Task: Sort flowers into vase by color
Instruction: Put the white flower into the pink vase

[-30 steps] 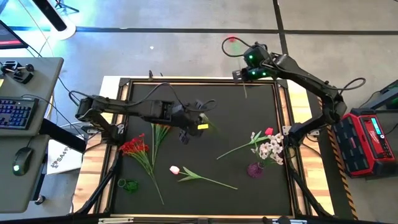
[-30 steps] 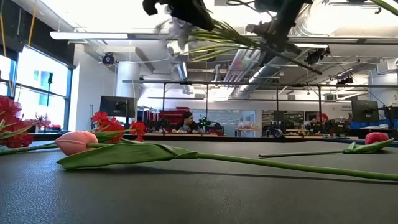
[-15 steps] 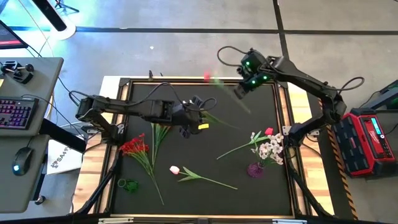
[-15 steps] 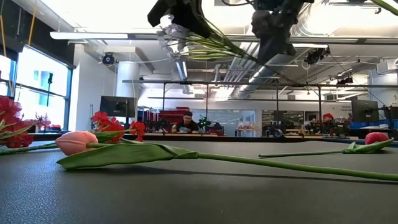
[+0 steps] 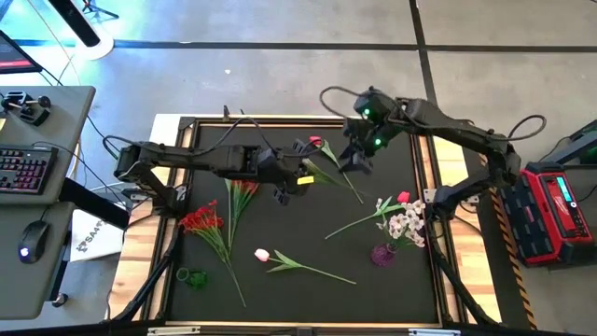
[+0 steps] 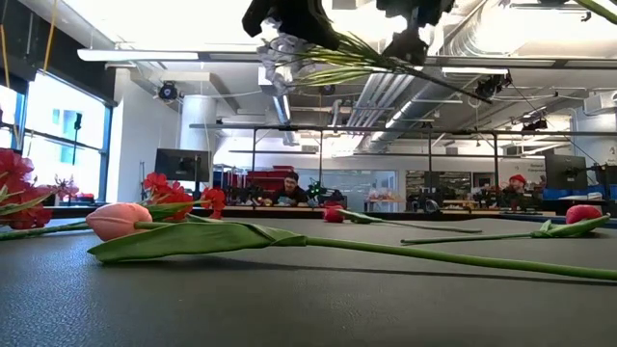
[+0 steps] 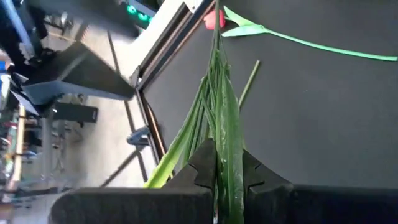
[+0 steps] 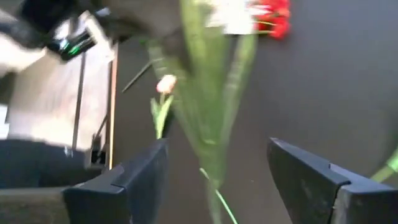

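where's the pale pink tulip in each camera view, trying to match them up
High view: pink tulip lies below the picture's centre, bud pointing left.
Low view: large in the near left, its stem running right.
Left wrist view: not in it.
Right wrist view: small pale bud, upper left of centre.
Shared landmark: the red blossom cluster close by, also in the low view and the right wrist view.

Ceiling strip lights (image 6: 164,55) are blowing out the top of the low view, and the window (image 6: 58,145) is glowing too. Right wrist view is smearing badly; the black mat (image 5: 373,280) is looking evenly lit, shadows barely showing.
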